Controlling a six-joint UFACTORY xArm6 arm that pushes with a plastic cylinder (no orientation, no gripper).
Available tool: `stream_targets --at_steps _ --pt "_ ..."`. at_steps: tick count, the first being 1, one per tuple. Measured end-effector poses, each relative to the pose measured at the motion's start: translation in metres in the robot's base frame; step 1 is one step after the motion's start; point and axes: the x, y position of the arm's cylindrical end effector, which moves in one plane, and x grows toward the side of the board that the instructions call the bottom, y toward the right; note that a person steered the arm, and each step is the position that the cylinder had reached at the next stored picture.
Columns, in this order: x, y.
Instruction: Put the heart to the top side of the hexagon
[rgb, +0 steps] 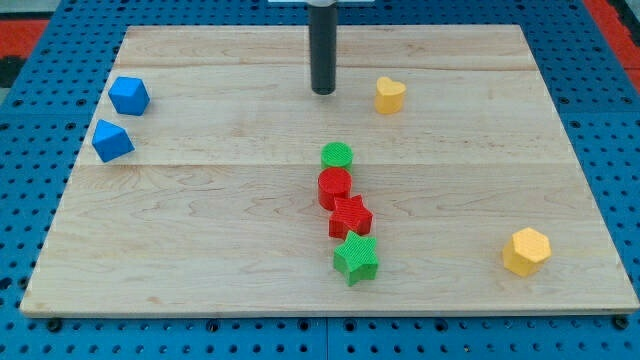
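Two yellow blocks matter: the heart (390, 95) and the hexagon (526, 250). My tip (323, 92), a bare rod grasping nothing, rests just left of the heart on the worktop (200, 220). I judge pushing from the heart's upper-left best, stopping it above the hexagon, well apart toward the view's bottom right.

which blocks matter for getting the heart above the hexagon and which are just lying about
Part of the job:
- yellow heart
- yellow hexagon
- my tip, to the view's left of the heart

Just lying about:
- two blue blocks
- green cylinder
- red cylinder
- red star
- green star
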Motion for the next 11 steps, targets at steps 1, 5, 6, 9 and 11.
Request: stream_targets --at_steps 1,5,6,9,11 --pt "0.007 0.074" --pt "0.069 0.146" --pt "0.136 0.164" --pt "0.116 0.098" --pt "0.161 0.138"
